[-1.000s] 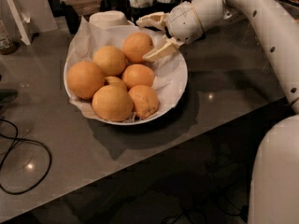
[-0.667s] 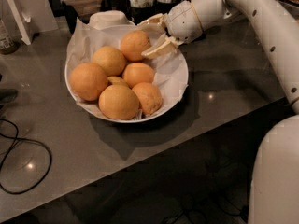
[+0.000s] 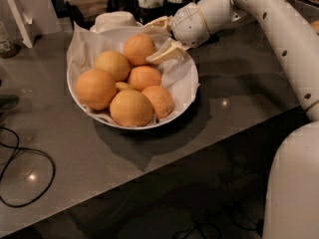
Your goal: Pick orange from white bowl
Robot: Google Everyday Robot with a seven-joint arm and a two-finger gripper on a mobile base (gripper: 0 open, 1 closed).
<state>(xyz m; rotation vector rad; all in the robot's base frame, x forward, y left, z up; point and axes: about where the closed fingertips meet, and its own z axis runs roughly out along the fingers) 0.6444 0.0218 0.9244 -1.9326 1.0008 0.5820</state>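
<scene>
The white bowl, lined with crinkled white paper, sits on the grey table and holds several oranges. The rearmost orange is round and deep orange. My gripper reaches in from the right over the bowl's back rim. It is open, with one finger above and behind that orange and the other finger at its front right side. The orange's right edge lies between the fingers. I cannot tell if they touch it. A lumpy oblong orange lies at the front right.
A small white cap-like dish stands just behind the bowl. Dark containers line the back. A white card stands at the far left. A black cable loops on the table at the left. My arm crosses the right side.
My gripper has moved a little left, closer around the rearmost orange. The bowl has turned a little, and the oranges with it.
</scene>
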